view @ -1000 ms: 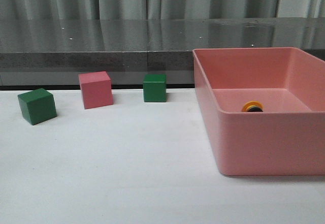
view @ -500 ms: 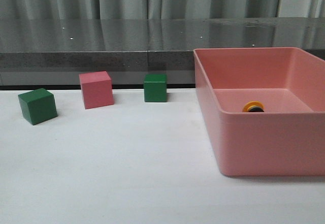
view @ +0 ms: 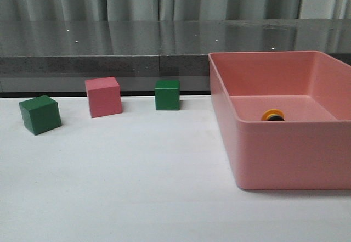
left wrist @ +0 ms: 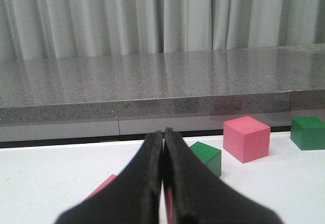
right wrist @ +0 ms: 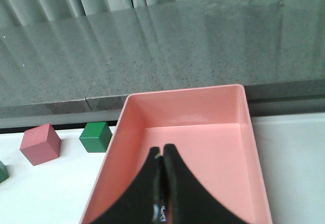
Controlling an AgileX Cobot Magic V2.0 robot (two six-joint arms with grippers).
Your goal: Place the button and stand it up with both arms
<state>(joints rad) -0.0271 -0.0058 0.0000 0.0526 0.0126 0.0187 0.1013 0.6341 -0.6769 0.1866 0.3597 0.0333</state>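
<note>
So the button (view: 272, 115) is sitting inside the pink bin (view: 285, 154) on the right side of the white table (view: 137, 187). From the front camera you only catch its yellow cap and a bit of dark underneath poking over the bin's near wall, so I can't tell whether it's upright or tipped. It's roughly mid-bin, closer to the near wall.

Neither arm shows up in the front view. The left gripper (left wrist: 163, 183) has its two black fingers pressed flat together with nothing between them, and it's low over the table on the left side. Past its tips there's a green cube (left wrist: 205, 158), a pink cube (left wrist: 246, 138) and another green cube (left wrist: 309, 132) further right; a sliver of something pink peeks out just beside the fingers.

The right gripper (right wrist: 163, 193) is also squeezed closed and empty, hanging above the near end of the bin and looking down into it. Its fingers cover the spot where the button would be, so the button isn't visible in that view.

Out front, the cubes sit in a loose row at the far left: green (view: 40, 114), pink (view: 103, 96), green (view: 166, 94).
</note>
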